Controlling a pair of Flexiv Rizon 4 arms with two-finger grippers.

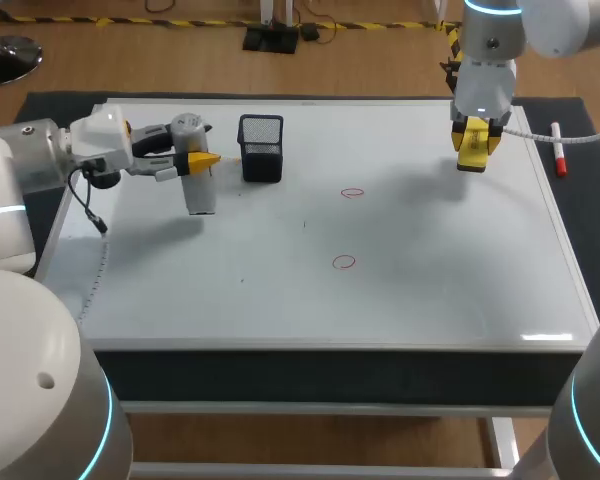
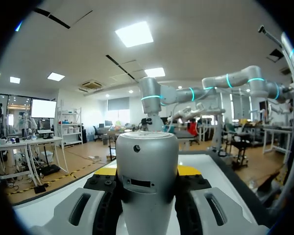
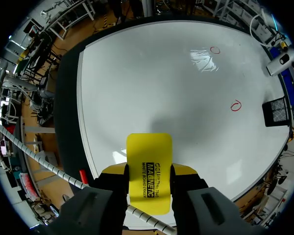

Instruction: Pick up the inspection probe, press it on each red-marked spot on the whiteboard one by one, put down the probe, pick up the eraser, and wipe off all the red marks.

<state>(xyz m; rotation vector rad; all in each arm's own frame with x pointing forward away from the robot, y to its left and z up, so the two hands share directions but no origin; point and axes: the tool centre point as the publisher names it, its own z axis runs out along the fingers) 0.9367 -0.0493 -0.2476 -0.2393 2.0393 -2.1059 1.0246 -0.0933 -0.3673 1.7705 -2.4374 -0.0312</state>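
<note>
Two red marks [image 1: 352, 193] sit unwiped mid-whiteboard [image 1: 430, 290] in the head view. Your left gripper [image 1: 198, 160] is off at the left, just beside the black mesh cup [image 1: 261, 148], pinching the probe [image 1: 200, 195] upright, probably parked clear of the marks. Your right gripper [image 1: 477, 138] hangs over the far right corner with the yellow eraser [image 1: 474, 152], well apart from both marks. Left wrist: fingers [image 2: 104, 193] closed on the probe's grey body from both sides. Right wrist: the fingers clamp the eraser by its edges so it sticks out past the tips. The marks lie ahead, so wiping looks next.
</note>
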